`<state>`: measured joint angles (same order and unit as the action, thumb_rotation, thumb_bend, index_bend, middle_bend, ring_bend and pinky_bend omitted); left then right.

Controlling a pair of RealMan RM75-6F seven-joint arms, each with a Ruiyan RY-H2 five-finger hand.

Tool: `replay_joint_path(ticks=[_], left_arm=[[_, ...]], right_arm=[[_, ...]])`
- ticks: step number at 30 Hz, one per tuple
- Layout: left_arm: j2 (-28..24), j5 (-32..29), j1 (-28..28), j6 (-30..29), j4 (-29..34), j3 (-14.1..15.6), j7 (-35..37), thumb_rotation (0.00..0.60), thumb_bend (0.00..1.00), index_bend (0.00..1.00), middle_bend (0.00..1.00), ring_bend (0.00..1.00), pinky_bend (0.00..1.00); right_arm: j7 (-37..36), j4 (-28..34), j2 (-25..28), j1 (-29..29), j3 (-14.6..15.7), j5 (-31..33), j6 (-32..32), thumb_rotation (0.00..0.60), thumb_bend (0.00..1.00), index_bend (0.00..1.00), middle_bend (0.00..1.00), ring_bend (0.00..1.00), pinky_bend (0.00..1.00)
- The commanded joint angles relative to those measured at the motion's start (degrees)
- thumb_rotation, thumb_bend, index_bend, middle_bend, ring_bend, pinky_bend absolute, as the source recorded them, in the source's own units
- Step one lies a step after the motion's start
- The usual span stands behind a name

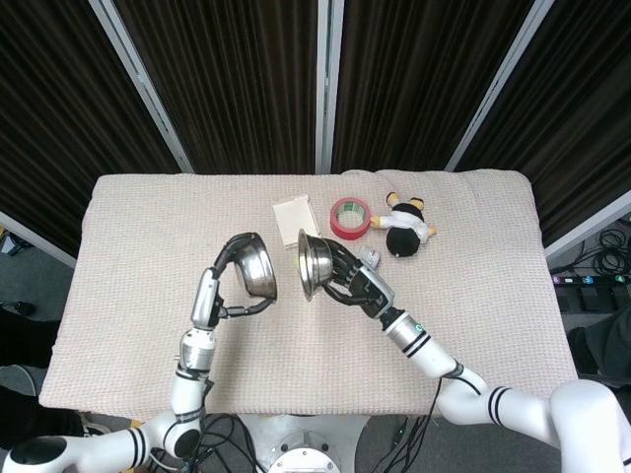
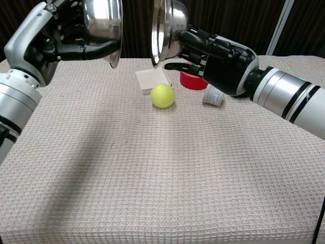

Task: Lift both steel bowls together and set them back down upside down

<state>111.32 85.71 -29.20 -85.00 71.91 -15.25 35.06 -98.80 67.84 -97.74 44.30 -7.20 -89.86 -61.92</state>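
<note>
Left hand (image 2: 63,38) clamps left bowl (image 2: 103,25), right hand (image 2: 218,53) clamps right bowl (image 2: 165,25); 2 rims face inward, apart, above tennis ball (image 2: 162,95)

Robot test bay in a lab

Black curtains (image 1: 237,79) on metal poles (image 1: 325,84) enclose a table under a beige woven cloth (image 1: 473,286); cables (image 1: 601,266) trail on the floor.

tops of both steel bowls (image 2: 104,23) cut off by your chest view's upper edge, tennis ball hidden under the right bowl (image 1: 314,264) from overhead, small jar's (image 2: 213,95) label too tiny to read, right hand (image 2: 216,53) covering half the red tape roll (image 2: 192,80)
</note>
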Motion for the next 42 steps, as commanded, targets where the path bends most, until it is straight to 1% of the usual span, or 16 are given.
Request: replay_joint_path(ticks=[1,5,6,8,9,13,16,21,27,30,31,33,34,36,38,42], left_arm=[[-2.4,-0.3,2.0,-0.7,-2.3,1.4,-1.2,0.600,0.15,0.41,0.39,0.42,0.64],[-6.5,-0.1,4.1,0.7,-6.1,4.6,-3.0,0.600,0.15,0.41,0.40,0.42,0.64],[-8.0,0.7,4.4,1.2,-7.6,5.9,-4.6,0.600,0.15,0.41,0.40,0.42,0.64],[-11.0,2.4,4.1,3.1,-9.7,8.2,-8.6,0.600,0.15,0.42,0.41,0.42,0.64],[-13.6,3.7,3.7,5.3,-10.4,10.2,-11.9,0.600,0.15,0.42,0.42,0.42,0.64],[-19.9,6.6,2.5,10.7,-9.4,14.8,-21.2,0.600,0.15,0.43,0.44,0.43,0.64],[-22.5,6.7,0.6,16.6,-6.4,16.4,-27.0,0.600,0.15,0.44,0.44,0.43,0.64],[-24.1,4.7,-2.6,25.7,-2.3,17.2,-35.5,0.600,0.15,0.47,0.44,0.43,0.64],[-23.3,1.6,-4.3,30.1,-1.7,16.0,-39.9,0.600,0.15,0.47,0.43,0.42,0.63],[-23.4,0.7,-4.7,31.4,-1.9,16.1,-42.3,0.600,0.10,0.31,0.38,0.37,0.57],[-23.4,0.4,-4.7,31.4,-1.7,16.0,-42.3,0.600,0.06,0.19,0.31,0.30,0.52],[-23.0,0.6,-4.2,29.5,-1.9,15.6,-41.0,0.600,0.02,0.08,0.19,0.21,0.44],[-22.7,1.1,-3.8,28.1,-2.3,15.4,-40.2,0.600,0.00,0.04,0.12,0.17,0.41],[-22.6,1.6,-3.2,25.7,-2.5,15.1,-37.6,0.600,0.00,0.01,0.03,0.12,0.37],[-23.1,2.3,-3.0,24.5,-2.0,15.1,-35.1,0.600,0.00,0.00,0.00,0.11,0.34],[-24.8,2.8,-2.4,22.5,-0.8,15.0,-34.1,0.600,0.00,0.00,0.00,0.10,0.29]], right_arm=[[10.8,2.0,5.2,-4.1,2.6,1.0,-2.1,0.600,0.27,0.42,0.38,0.27,0.39],[22.2,6.1,13.3,-7.2,7.4,-0.1,-1.0,0.600,0.28,0.41,0.37,0.27,0.39],[25.4,7.5,16.3,-7.7,9.1,-0.5,0.0,0.600,0.28,0.40,0.37,0.27,0.39],[31.1,10.1,20.2,-8.6,10.8,-0.2,1.3,0.600,0.28,0.39,0.36,0.27,0.39],[35.0,12.2,22.6,-9.2,11.6,0.4,2.0,0.600,0.28,0.39,0.36,0.27,0.39],[44.3,18.6,28.4,-11.1,13.1,4.0,4.2,0.600,0.28,0.39,0.36,0.27,0.39],[49.9,20.6,30.0,-11.9,13.2,7.4,6.4,0.600,0.28,0.39,0.36,0.27,0.38],[58.1,21.3,29.2,-12.1,12.3,12.9,10.7,0.600,0.28,0.39,0.35,0.27,0.36],[65.2,20.4,27.4,-11.8,9.9,18.5,13.6,0.600,0.28,0.38,0.35,0.27,0.34],[67.8,20.0,26.4,-11.6,8.9,20.3,14.8,0.600,0.27,0.35,0.33,0.26,0.33],[68.2,19.9,26.2,-11.6,8.6,20.7,15.0,0.600,0.26,0.31,0.32,0.24,0.31],[68.6,19.7,25.6,-11.9,7.8,21.2,15.0,0.600,0.22,0.22,0.27,0.19,0.27],[68.7,19.6,25.3,-12.1,7.4,21.2,14.6,0.600,0.19,0.15,0.21,0.13,0.22],[67.8,19.6,24.9,-13.0,6.6,20.7,13.4,0.600,0.13,0.07,0.12,0.04,0.14],[66.3,19.6,24.9,-13.8,6.0,19.8,12.2,0.600,0.10,0.01,0.05,0.00,0.08],[62.8,19.5,25.5,-15.8,4.9,16.9,9.1,0.600,0.09,0.00,0.00,0.00,0.03]])
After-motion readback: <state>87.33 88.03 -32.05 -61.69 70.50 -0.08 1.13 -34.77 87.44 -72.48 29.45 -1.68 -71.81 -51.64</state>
